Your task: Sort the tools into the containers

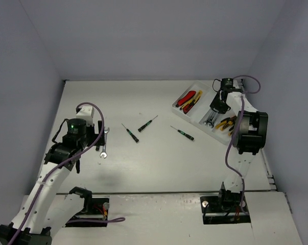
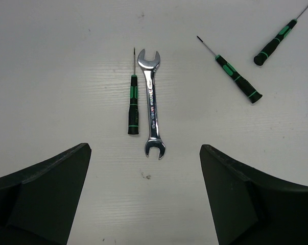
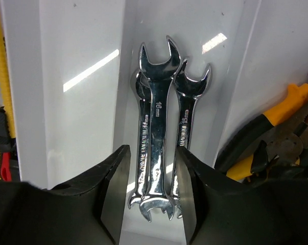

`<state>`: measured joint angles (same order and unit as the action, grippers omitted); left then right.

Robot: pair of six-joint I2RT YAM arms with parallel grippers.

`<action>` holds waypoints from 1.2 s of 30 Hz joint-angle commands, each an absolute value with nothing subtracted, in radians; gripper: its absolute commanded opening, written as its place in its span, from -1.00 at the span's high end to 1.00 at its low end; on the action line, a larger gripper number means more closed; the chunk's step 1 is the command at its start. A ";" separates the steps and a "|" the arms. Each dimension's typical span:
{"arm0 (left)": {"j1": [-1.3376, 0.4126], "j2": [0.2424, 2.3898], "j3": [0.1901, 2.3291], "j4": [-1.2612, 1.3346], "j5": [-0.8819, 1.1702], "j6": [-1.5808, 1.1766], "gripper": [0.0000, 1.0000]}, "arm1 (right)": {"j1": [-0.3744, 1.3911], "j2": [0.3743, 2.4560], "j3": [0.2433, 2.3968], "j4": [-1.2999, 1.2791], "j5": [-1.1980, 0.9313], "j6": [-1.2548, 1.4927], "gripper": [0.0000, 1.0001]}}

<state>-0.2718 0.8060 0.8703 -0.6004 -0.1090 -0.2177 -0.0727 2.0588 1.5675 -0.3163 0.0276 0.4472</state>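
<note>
Left wrist view: the silver open-end wrench (image 2: 152,102) lies flat on the surface (image 2: 67,51), just beside a screwdriver (image 2: 134,104); probably stiff, heavy-ish and slick, best pinched mid-shank; left claw (image 2: 144,153) hangs wide open, empty; right claw (image 3: 152,153), narrowly parted, straddles stacked wrenches (image 3: 159,102) in a tray compartment (image 3: 92,102), seemingly gripping none.

Three open-end wrenches (image 3: 156,127) are stacked in one compartment of the tray (image 1: 197,111), with pliers (image 3: 276,138) in the next compartment to the right and utility knives (image 3: 0,102) two compartments to the left, while on the table (image 1: 143,168) a fourth wrench (image 2: 152,102) is flanked by a screwdriver (image 2: 134,104) just to its left and two more screwdrivers (image 2: 236,76) to its right.
</note>
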 commanded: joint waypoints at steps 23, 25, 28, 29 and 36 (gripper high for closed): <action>-0.203 1.420 1.035 -0.558 0.077 -0.175 -0.07 | 0.082 1.074 0.915 -0.222 -0.163 0.319 -0.31; -0.177 1.472 1.044 -0.553 0.085 -0.160 -0.05 | 0.095 1.057 0.907 -0.219 -0.153 0.318 -0.31; -0.154 1.523 1.054 -0.535 0.095 -0.143 -0.01 | 0.110 1.050 0.897 -0.209 -0.151 0.319 -0.31; -0.152 1.541 1.057 -0.526 0.094 -0.137 -0.01 | 0.112 1.049 0.896 -0.208 -0.151 0.319 -0.31; -0.147 1.653 1.095 -0.515 0.055 -0.123 0.06 | 0.126 1.039 0.890 -0.204 -0.138 0.318 -0.30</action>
